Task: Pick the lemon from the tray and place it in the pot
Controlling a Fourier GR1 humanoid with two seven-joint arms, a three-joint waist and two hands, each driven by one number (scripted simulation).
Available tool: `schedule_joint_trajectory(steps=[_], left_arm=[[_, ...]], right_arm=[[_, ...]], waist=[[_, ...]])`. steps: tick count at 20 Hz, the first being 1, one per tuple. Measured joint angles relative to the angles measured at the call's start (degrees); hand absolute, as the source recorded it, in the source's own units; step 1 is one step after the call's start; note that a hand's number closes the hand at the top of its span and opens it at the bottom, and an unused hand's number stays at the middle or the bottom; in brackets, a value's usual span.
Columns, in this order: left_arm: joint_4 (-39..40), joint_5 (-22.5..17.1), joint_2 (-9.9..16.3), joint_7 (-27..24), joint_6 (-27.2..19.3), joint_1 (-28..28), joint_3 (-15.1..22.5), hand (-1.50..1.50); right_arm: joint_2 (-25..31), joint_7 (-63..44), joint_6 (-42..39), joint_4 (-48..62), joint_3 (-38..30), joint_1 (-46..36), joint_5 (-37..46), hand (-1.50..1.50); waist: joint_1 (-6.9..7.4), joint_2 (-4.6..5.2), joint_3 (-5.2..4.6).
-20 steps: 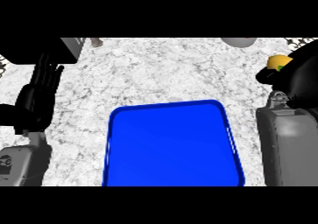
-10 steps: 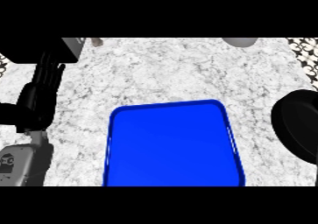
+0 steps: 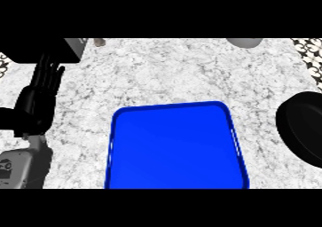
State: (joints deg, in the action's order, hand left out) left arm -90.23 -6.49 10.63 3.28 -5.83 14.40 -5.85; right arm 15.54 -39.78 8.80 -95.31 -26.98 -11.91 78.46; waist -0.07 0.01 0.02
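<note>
The lemon shows nowhere on the counter. The blue tray [image 3: 176,146] lies bare just to the right of the left hand [image 3: 39,95], and the black pot [image 3: 307,128] sits close beside it at the right edge. That left hand rests with fingers straight, pointing up, holding nothing. The right hand is out of sight. Marble counter [image 3: 170,71] stretches all around.
</note>
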Motion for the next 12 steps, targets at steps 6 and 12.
schedule_joint_trajectory(steps=[6,12], left_arm=[[0.8,0.1,-0.3,-0.2,0.1,0.6,-0.1,0.00],[1.2,-0.5,0.2,-0.6,1.0,0.6,-1.1,0.00]], right_arm=[[-0.1,2.6,0.4,8.3,-4.6,-0.5,-9.1,-1.50],[1.6,10.3,1.3,17.0,-7.1,-2.8,-20.1,-1.50]], waist=[[-0.03,0.04,0.02],[0.16,0.04,0.04]])
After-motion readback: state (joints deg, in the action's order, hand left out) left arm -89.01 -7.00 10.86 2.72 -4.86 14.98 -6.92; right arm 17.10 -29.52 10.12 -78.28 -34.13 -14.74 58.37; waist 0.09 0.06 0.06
